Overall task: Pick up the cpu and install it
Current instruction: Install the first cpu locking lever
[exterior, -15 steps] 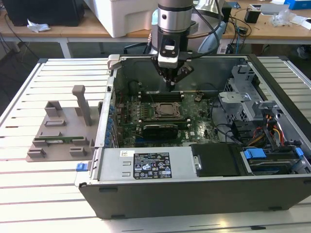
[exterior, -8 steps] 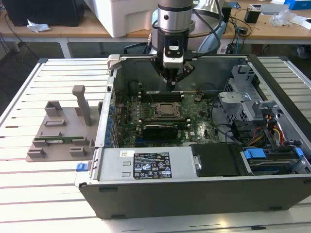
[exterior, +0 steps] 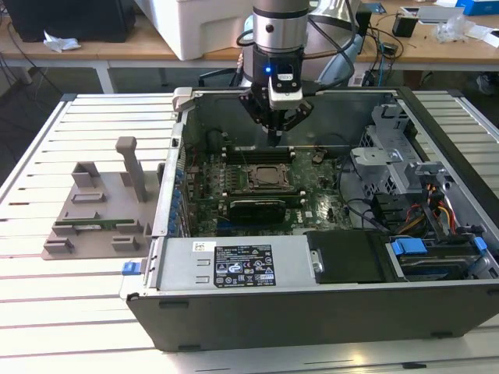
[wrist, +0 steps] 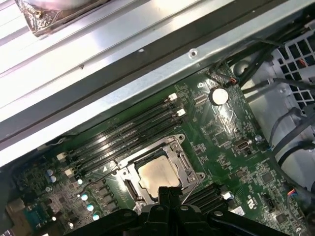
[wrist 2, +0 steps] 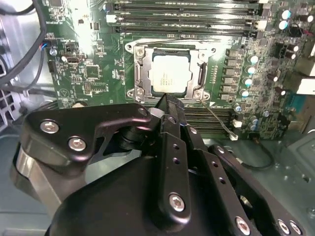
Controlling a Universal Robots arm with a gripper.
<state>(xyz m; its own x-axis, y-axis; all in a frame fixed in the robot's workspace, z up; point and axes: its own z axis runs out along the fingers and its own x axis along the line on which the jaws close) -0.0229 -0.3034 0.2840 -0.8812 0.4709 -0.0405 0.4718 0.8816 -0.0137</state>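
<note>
In the exterior view we see an open computer case [exterior: 312, 319] lying on the slatted bench [exterior: 70, 312], with the green motherboard [exterior: 320, 206] flat on its floor. The arm stands over the case near its far wall. The gripper [exterior: 274, 134] hangs above the board on the far side of the dark socket frame [exterior: 249, 179], clear of it. Its fingers meet at a point with nothing between them. On the bench beside the case, at the exterior view's left, lies a grey plastic tray [exterior: 93, 204] with a memory stick [exterior: 90, 227] in it near its front edge.

In the second wrist view we find the cpu [wrist 2: 170, 73] seated level inside the socket frame [wrist 2: 139, 73], silvery top up, with the frame around all four sides. The gripper [wrist 2: 169, 101] is narrow and carries nothing. Its black fingers [wrist 2: 173, 162] are pressed together, and their tips hang over the frame's near edge, apart from the chip. A thin wire lever [wrist 2: 216, 118] slants away from one corner of the frame. A row of blue-topped capacitors [wrist 2: 248, 73] stands along the frame's side.

In the first wrist view the cpu [wrist: 157, 174] again lies in its frame. The closed fingertips [wrist: 166, 192] are just short of it, and the long memory slots [wrist: 123, 140] run between the frame and the case wall [wrist: 147, 64]. A round coin cell [wrist: 219, 95] sits near the board's edge by that wall.
</note>
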